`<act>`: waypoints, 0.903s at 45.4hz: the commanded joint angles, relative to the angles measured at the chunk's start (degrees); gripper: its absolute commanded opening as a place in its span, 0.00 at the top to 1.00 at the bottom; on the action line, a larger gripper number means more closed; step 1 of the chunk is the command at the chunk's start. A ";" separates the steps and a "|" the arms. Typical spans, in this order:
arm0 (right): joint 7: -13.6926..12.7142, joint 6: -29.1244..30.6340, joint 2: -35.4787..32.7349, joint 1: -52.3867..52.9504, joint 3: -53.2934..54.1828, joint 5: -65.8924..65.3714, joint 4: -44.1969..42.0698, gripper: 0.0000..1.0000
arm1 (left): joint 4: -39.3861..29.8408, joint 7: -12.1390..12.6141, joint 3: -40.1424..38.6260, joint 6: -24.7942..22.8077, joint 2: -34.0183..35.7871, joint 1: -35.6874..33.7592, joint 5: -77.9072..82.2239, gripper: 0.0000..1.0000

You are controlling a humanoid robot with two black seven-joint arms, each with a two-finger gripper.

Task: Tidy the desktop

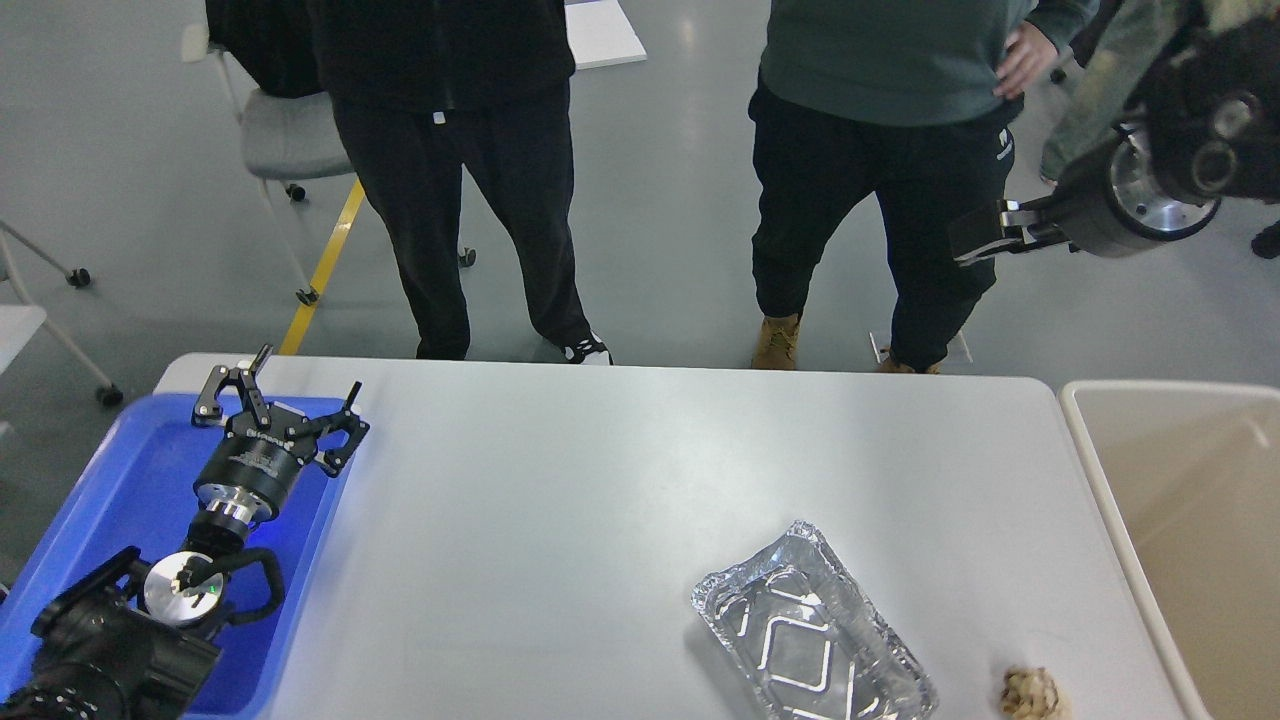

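Desktop (560, 480) spreads white beneath our arms, filling the middle of the view. Our left gripper (278, 405) hovers with fingers spread wide and empty above a blue tray (120, 480) at the desktop's left end. Far to its right lie a foil tray (810, 630) and a crumpled scrap (1032, 692). Our right gripper (985, 238) hangs high beyond the far edge; we cannot tell its state.

The desktop (560, 480) bears a foil tray (810, 630), crumpled paper (1032, 692), blue tray (110, 500).
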 commanded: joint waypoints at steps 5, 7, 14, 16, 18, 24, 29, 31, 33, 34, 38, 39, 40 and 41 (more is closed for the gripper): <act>0.58 4.09 9.69 5.04 -5.00 7.56 7.17 0.00 | 0.01 0.00 0.01 0.00 0.03 0.02 0.00 0.00; 0.58 4.97 9.87 5.13 -5.35 8.62 7.44 0.00 | 0.01 0.00 0.01 0.00 0.03 0.02 0.00 0.00; 0.76 5.59 10.40 5.22 -6.41 11.17 9.46 0.00 | 0.01 0.00 0.01 0.00 0.03 0.02 0.00 0.00; 1.11 5.85 10.40 5.13 -6.41 12.31 10.42 0.00 | 0.01 0.00 -0.07 0.00 0.03 0.02 0.00 0.00; 1.20 6.20 10.57 5.22 -6.41 13.37 11.22 0.00 | 0.01 0.00 -0.07 0.00 0.03 0.02 0.00 0.00; 1.20 7.60 11.01 5.13 -6.41 15.04 12.27 0.00 | 0.01 0.00 -0.07 0.00 0.03 0.02 0.00 0.00; 1.20 9.62 11.36 5.22 -6.41 15.13 12.27 0.00 | 0.01 0.00 -0.07 0.00 0.03 0.02 0.00 0.00; 1.11 11.38 11.71 5.22 -6.41 15.13 12.27 0.00 | 0.01 0.00 -0.07 0.00 0.03 0.02 0.00 0.00; 1.11 13.14 11.80 5.22 -6.32 15.13 12.19 0.00 | 0.01 0.00 -0.07 0.00 0.03 0.02 0.00 0.00; 1.11 13.67 11.89 5.22 -6.32 15.13 12.19 0.00 | 0.01 0.00 -0.07 0.00 0.03 0.02 0.00 0.00; 1.11 14.55 12.77 4.95 -6.32 15.13 12.19 0.00 | 0.01 0.00 0.01 0.00 0.03 0.02 0.00 0.00; 1.11 14.64 12.77 4.69 -6.32 15.13 12.19 0.00 | 0.01 0.00 -0.07 0.00 0.03 0.02 0.00 0.00; 0.94 14.64 12.77 4.08 -6.58 15.30 12.19 0.00 | 0.01 0.00 -0.07 0.00 0.03 0.02 0.00 0.00; 0.94 14.64 12.77 3.81 -6.85 15.31 12.19 0.00 | 0.01 0.00 -0.07 0.00 0.03 0.02 0.00 0.00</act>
